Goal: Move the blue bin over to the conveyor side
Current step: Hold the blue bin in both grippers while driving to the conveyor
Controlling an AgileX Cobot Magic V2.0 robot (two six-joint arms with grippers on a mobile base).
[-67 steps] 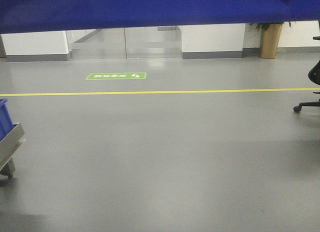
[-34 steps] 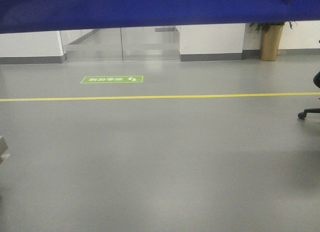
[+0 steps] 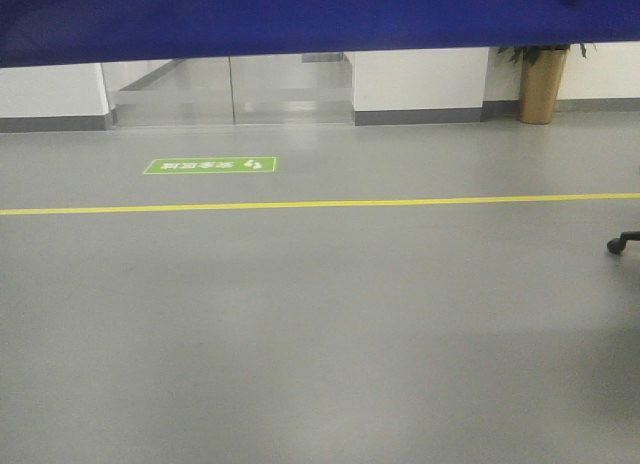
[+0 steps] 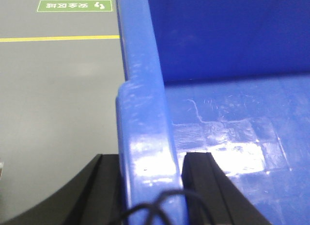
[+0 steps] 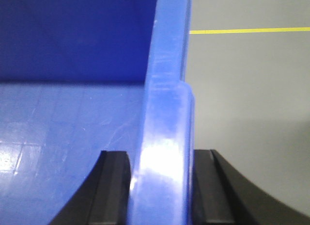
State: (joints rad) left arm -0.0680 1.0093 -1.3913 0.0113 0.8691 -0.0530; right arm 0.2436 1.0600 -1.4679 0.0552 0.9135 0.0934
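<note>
The blue bin [image 3: 300,19] hangs off the floor and fills the top strip of the front view. In the left wrist view my left gripper [image 4: 151,159] is shut on the blue bin's left rim [image 4: 143,104], one black finger outside the wall and one inside over the glossy bin floor. In the right wrist view my right gripper [image 5: 162,157] is shut on the right rim [image 5: 167,104] the same way. The conveyor side is out of view.
Grey floor with a yellow line [image 3: 320,203] across it and a green floor sign [image 3: 210,165]. Glass doors [image 3: 230,89] and a white wall stand behind. A brown planter [image 3: 541,82] is at the back right, an office chair's caster [image 3: 618,244] at the right edge.
The view has turned and moved: the floor sign and yellow line slid down and left, the chair base slid off to the right, and the cart with a blue bin at left has left view.
</note>
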